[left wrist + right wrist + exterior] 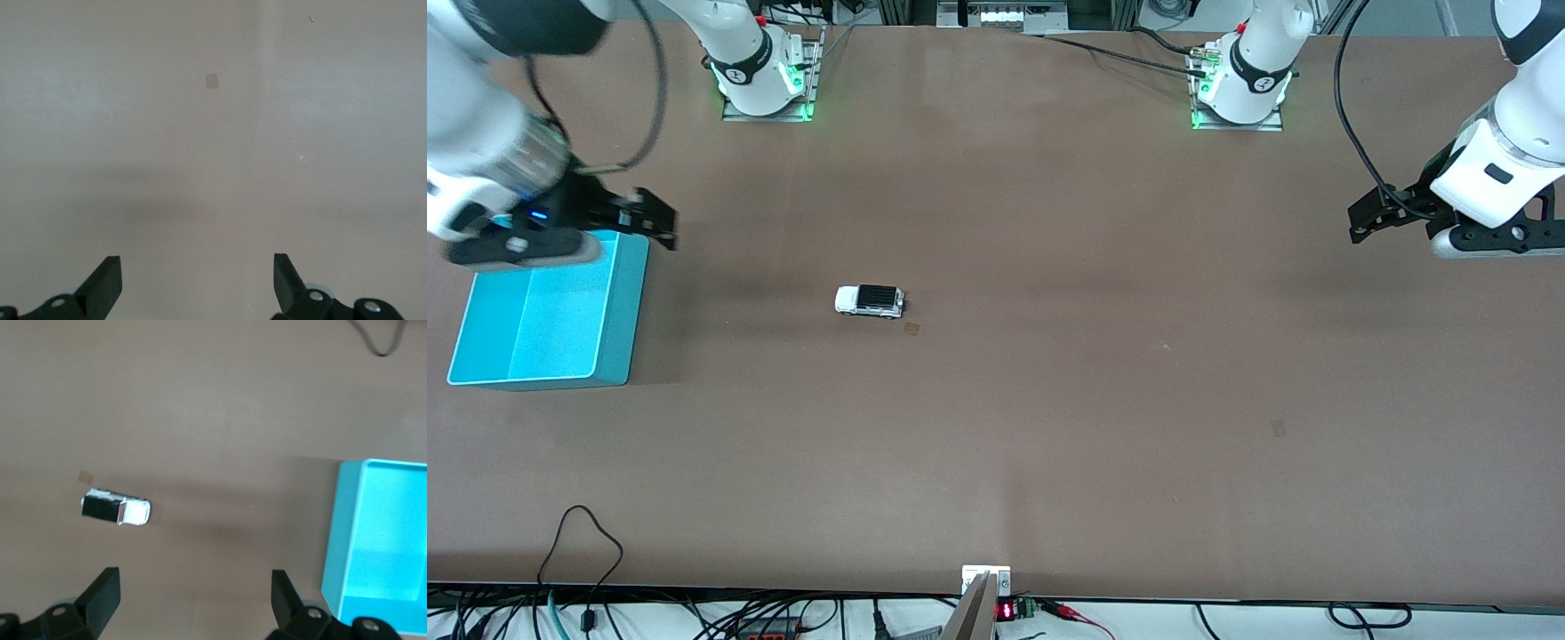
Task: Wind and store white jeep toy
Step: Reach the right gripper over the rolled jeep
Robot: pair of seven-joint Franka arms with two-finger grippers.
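White jeep toy (870,301) sits on its wheels on the brown table (1049,400), untouched, its white nose pointing at nine o'clock toward the turquoise bin (618,311) at the right arm's end. Right hand (660,222) hovers over the bin's rim, fingers (100,593) spread and empty. Left hand (1360,222) waits at three o'clock over bare table, fingers (103,283) likewise released.

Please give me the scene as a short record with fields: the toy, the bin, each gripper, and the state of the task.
toy: white jeep toy, on its wheels on the table, untouched
bin: turquoise bin, at the right arm's end, nothing visible inside
right gripper, open, over the bin's edge
left gripper, open, waits over bare table at the left arm's end
task state: not yet begun
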